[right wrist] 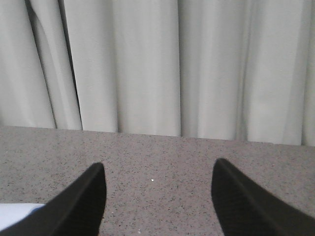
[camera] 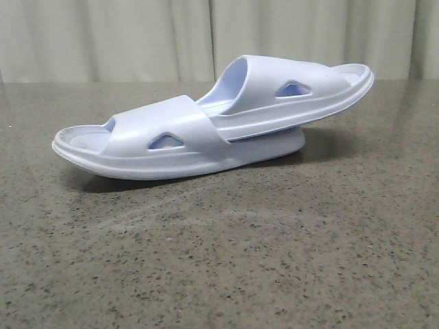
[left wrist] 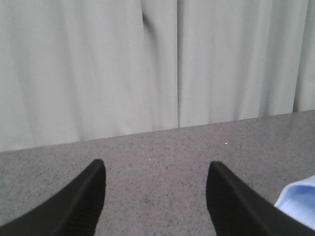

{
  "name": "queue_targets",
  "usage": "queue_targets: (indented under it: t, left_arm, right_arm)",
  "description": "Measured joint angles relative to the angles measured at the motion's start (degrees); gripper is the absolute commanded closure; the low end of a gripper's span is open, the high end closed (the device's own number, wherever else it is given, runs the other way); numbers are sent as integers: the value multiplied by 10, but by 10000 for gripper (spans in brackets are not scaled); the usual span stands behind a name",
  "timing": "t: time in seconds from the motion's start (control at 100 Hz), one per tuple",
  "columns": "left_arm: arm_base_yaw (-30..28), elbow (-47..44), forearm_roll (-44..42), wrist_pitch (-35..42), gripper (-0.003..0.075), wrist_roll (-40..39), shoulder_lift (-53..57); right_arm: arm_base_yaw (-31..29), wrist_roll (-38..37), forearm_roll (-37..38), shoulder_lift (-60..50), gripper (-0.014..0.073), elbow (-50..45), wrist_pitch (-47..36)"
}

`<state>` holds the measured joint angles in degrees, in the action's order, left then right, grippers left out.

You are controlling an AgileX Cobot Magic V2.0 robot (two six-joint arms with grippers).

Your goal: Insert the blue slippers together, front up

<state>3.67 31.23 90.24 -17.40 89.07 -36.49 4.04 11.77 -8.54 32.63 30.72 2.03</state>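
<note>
Left tool (left wrist: 155, 196) is released, its black ribbed fingers (left wrist: 86, 206) spread wide w/ nothing between them; right tool (right wrist: 157, 199) is the same, fingers (right wrist: 236, 201) apart and empty. Both hang low over the speckled grey-brown stone surface (camera: 219, 260), seen only in the wrist views; neither shows in the front view.

Behind the surface, a pale grey-white pleated curtain (camera: 103, 38) fills the background in all three views.

Pair of pale lavender-blue moulded foam slide slippers (camera: 212, 123) sits approx. mid-surface in the front view, nested together. Lower slipper (camera: 151, 147) lies flat on its thick sole, lengthwise across the view, wide strap w/ a triangular side cut-out facing the camera. Upper slipper (camera: 295, 86) has one end pushed in under the lower one's strap, resting on its footbed; its other end tilts up and overhangs to the right, clear of the surface.

A pale blue corner of slipper (left wrist: 300, 201) shows beside one left-tool finger in the left wrist view; a small pale patch (right wrist: 17, 214) sits by a right-tool finger in the right wrist view, too cropped to tell contact.
</note>
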Motion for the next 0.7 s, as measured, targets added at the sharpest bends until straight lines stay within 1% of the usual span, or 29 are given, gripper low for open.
queue_targets:
  t: [0.19, 0.41, 0.59, 0.7]
  left_arm:
    - [1, -91, 4, 25, 329, 0, 87]
    - [1, -136, 7, 37, 329, 0, 134]
    - [1, -149, 8, 38, 329, 0, 136]
    - [1, -149, 8, 38, 329, 0, 136]
  right_arm:
    - [0, 1, 2, -54, 193, -64, -48]
    - [0, 2, 3, -131, 193, -121, -60]
    - [4, 2, 3, -191, 193, -143, -20]
    - [4, 2, 3, -205, 193, -144, 2]
